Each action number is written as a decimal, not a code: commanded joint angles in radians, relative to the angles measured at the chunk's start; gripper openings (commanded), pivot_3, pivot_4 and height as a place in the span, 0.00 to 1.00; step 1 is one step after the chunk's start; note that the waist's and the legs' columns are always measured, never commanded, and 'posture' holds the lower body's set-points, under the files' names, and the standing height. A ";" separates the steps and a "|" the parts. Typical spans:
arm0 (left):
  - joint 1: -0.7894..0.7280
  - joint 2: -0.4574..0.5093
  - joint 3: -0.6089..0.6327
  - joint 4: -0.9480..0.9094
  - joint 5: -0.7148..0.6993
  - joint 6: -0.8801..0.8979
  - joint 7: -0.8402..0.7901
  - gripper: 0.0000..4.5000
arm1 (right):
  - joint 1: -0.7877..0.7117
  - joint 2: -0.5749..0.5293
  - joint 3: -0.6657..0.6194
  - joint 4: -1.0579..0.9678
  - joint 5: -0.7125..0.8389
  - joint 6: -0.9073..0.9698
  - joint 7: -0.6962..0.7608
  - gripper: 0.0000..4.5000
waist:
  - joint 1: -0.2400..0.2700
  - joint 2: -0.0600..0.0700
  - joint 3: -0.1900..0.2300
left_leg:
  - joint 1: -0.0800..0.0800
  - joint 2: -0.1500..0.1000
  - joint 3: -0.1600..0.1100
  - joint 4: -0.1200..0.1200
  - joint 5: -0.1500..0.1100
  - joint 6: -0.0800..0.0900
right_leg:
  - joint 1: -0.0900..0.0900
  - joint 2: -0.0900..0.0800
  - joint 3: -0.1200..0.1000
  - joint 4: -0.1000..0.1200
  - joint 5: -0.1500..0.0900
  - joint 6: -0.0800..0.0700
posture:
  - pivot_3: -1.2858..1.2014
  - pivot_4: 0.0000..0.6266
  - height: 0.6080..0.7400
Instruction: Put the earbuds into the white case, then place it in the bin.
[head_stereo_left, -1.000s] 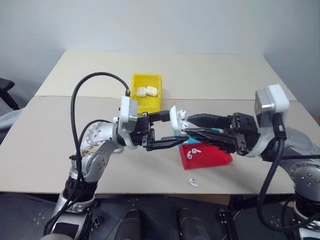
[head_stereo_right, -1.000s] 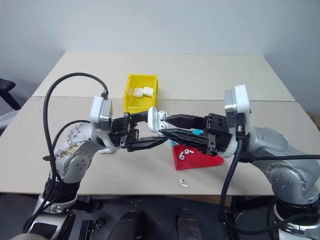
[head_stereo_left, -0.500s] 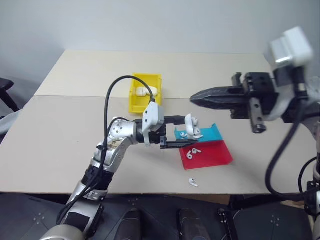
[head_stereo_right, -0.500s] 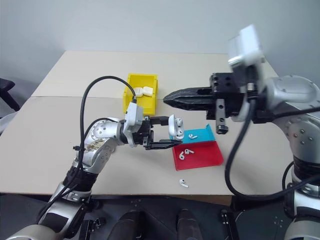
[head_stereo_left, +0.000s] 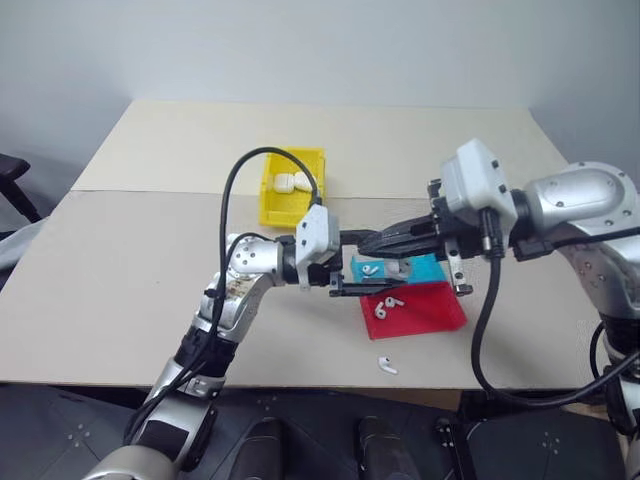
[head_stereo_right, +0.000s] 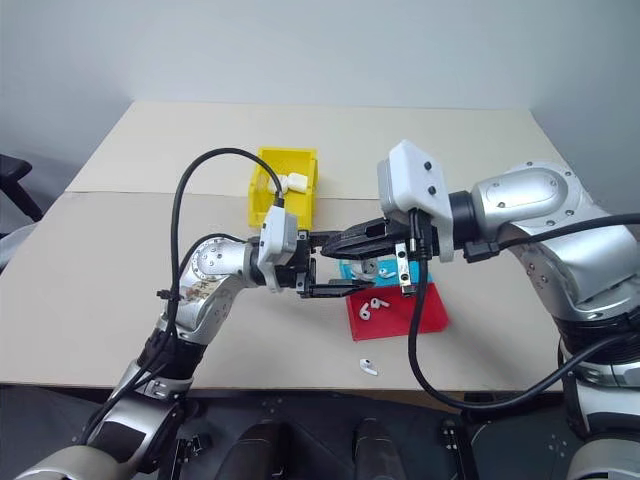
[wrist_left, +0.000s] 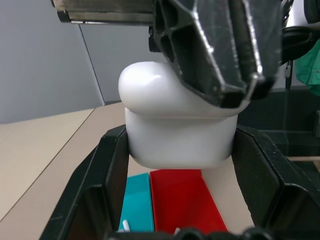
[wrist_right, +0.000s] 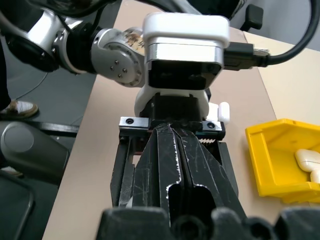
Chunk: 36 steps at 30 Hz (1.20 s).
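Note:
The white case (wrist_left: 180, 135) is gripped between my left gripper's (head_stereo_left: 380, 266) two black fingers (wrist_left: 112, 165), its lid closed. My right gripper (head_stereo_left: 374, 243) is shut, and its fingers (wrist_left: 220, 50) lie across the top of the lid. In the right wrist view, the joined fingers (wrist_right: 175, 165) point straight at the left gripper. Two earbuds (head_stereo_left: 383, 307) lie in the red tray (head_stereo_left: 435, 312), more earbuds (head_stereo_left: 370, 270) in the blue tray (head_stereo_left: 425, 268), and another earbud (head_stereo_left: 386, 365) on the table. The yellow bin (head_stereo_left: 285, 212) stands beyond the left gripper.
Two other white cases (head_stereo_left: 292, 182) lie inside the bin. The red and blue trays sit side by side just under both grippers. A black cable (head_stereo_left: 240, 190) loops above the left arm. The table's front edge (head_stereo_left: 300, 385) runs close below the loose earbud.
The right gripper shut, swung up and away, then came back down onto the case. The case's lid, open before, is now closed. The left arm stretched out a little with the case.

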 joint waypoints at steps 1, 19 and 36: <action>0.009 -0.002 0.026 -0.057 -0.027 -0.027 0.003 0.62 | 0.031 -0.036 -0.013 0.006 -0.059 -0.029 0.025 0.00 | 0.000 0.000 0.000 | 0.000 0.000 0.000 0.000 0.000 0.000 | 0.000 0.000 0.000 0.000 0.000 0.000 | 0.52 0.24 1.00; -0.008 -0.037 0.159 -0.060 0.116 -0.011 0.375 0.62 | 0.040 0.082 -0.368 0.090 0.209 0.093 -0.200 0.00 | 0.000 0.000 0.000 | 0.001 0.000 0.000 0.001 0.000 0.000 | 0.001 -0.001 0.000 0.001 0.001 0.000 | 0.52 0.24 1.00; -0.328 -0.117 0.236 0.630 0.437 -0.096 1.015 0.62 | 0.337 0.086 -0.467 -0.033 0.203 0.171 -0.469 0.00 | 0.010 -0.001 0.000 | -0.001 -0.003 0.000 0.001 0.000 0.002 | 0.000 -0.002 0.000 0.000 0.002 0.002 | 0.52 0.24 1.00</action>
